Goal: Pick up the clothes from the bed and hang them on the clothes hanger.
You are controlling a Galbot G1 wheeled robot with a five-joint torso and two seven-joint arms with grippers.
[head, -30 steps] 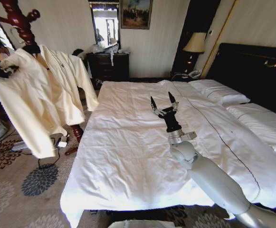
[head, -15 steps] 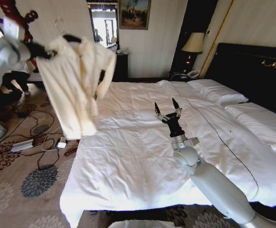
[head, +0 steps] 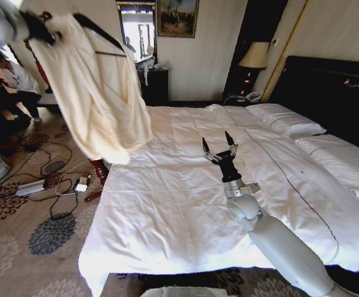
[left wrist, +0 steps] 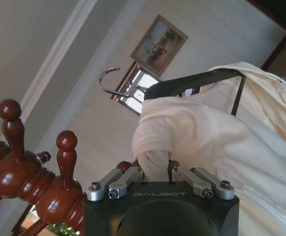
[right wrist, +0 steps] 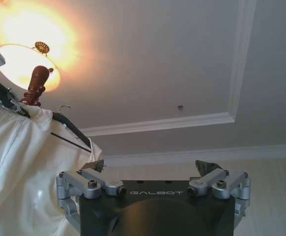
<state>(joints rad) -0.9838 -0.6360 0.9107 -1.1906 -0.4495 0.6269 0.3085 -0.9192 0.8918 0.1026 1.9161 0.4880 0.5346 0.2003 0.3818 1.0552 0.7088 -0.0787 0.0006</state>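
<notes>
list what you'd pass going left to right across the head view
left gripper pinching the cream shirt on its black hanger → right gripper, open above the bed → table lamp → white pillow

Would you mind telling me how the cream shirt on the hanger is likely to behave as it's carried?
Probably floppy: the cream shirt drapes in loose folds off the tilted black hanger. It may swing or slip, since the left gripper pinches only bunched fabric. It looks thin, so likely light.
</notes>
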